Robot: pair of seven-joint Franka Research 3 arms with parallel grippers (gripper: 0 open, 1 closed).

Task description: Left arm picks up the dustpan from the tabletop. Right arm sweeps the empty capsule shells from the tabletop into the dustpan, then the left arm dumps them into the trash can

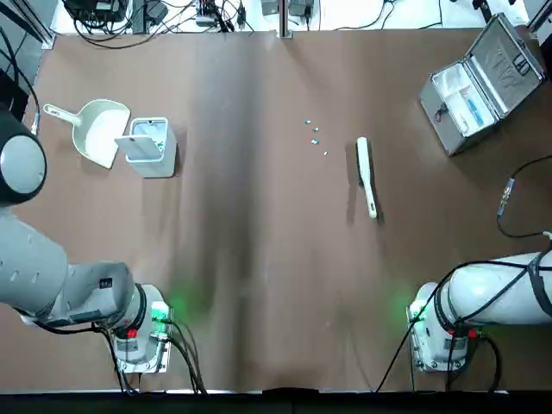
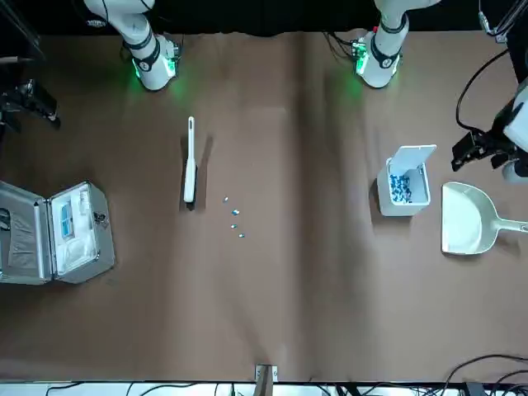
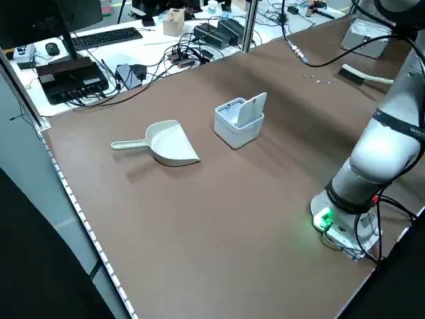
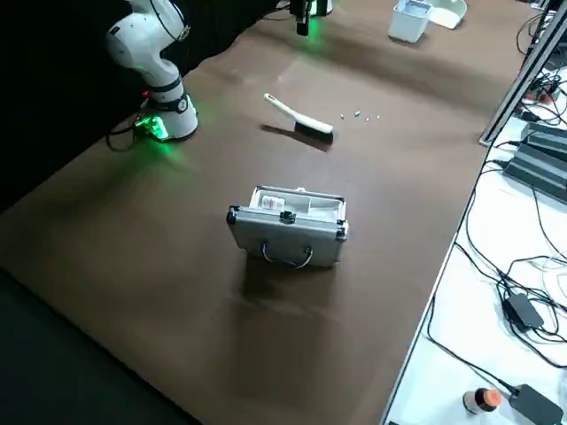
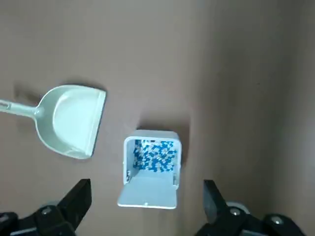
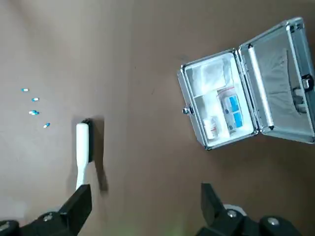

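Note:
The cream dustpan [image 1: 102, 129] lies flat at the table's far left, mouth toward the trash can [image 1: 151, 147] right beside it. The can's lid stands open, and blue and white capsules fill the trash can [image 5: 152, 158]. Several tiny empty capsule shells [image 1: 314, 135] lie scattered right of the middle, just left of a white brush [image 1: 366, 177]. My left gripper [image 5: 145, 194] hangs open high above the can and the dustpan [image 5: 71, 120], holding nothing. My right gripper [image 6: 143, 195] is also open and empty, high over the brush [image 6: 82, 152] and the shells [image 6: 33, 105].
An open silver metal case [image 1: 483, 82] sits at the far right corner. Both arm bases [image 1: 142, 328] glow green at the near edge. A black cable [image 1: 509, 207] trails by the right arm. Keyboards and cables lie on a side bench [image 3: 99, 53] beyond the table.

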